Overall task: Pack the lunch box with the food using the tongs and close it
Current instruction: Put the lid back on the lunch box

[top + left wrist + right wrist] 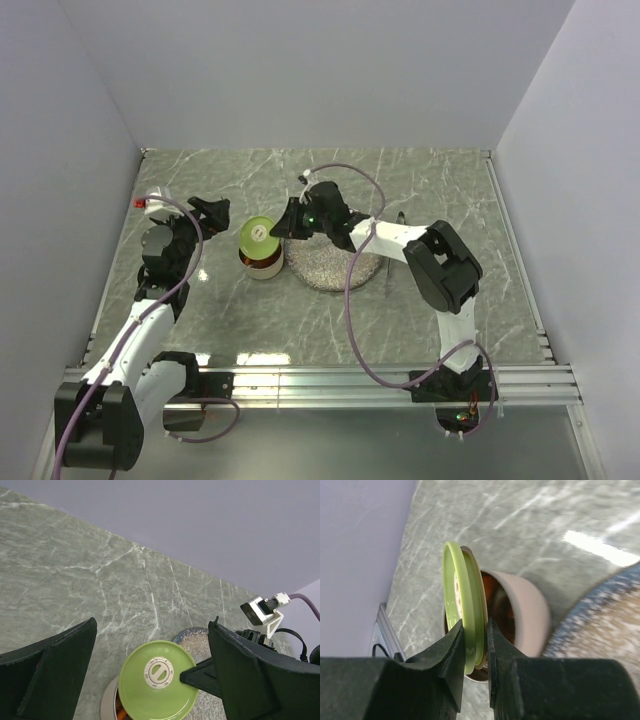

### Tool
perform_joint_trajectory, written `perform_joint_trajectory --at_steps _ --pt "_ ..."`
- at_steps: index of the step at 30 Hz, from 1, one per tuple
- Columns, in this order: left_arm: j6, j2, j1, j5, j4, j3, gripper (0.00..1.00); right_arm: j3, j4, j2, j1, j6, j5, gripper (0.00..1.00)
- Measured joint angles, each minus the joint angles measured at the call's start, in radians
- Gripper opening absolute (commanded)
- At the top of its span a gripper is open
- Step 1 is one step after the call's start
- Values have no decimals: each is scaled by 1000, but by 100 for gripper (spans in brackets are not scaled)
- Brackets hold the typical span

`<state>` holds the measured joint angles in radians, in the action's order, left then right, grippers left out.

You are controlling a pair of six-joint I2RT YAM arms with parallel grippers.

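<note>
Currently: right gripper (475, 630) narrowly parted, clamped on rim of green lid (465, 585). Lid over mouth of lunch box (532, 610), at left edge of plate (330, 268). Left gripper (212, 213) fully spread, empty, just left of box. Food (495, 597) mostly hidden beneath lid.

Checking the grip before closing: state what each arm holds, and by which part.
The right gripper pinches the green lid by its rim between its fingers, over the lunch box. The left gripper is open, holding nothing.

Top view high over the table (430, 180), looking down, both wrist views close, sharing the green lid (157, 686).
</note>
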<state>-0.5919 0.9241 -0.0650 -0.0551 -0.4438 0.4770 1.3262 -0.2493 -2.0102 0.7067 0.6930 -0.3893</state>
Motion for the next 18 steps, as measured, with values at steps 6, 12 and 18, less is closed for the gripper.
perform_joint_trajectory --at_steps 6,12,18 --pt "0 -8 1 2 0 -8 99 -27 -1 12 -20 1 12 0" --pt "0 -13 1 6 0 -15 99 -91 -52 42 -26 12 2 0" --pt "-1 -19 1 8 0 -17 99 -103 -129 41 -42 72 -88 0"
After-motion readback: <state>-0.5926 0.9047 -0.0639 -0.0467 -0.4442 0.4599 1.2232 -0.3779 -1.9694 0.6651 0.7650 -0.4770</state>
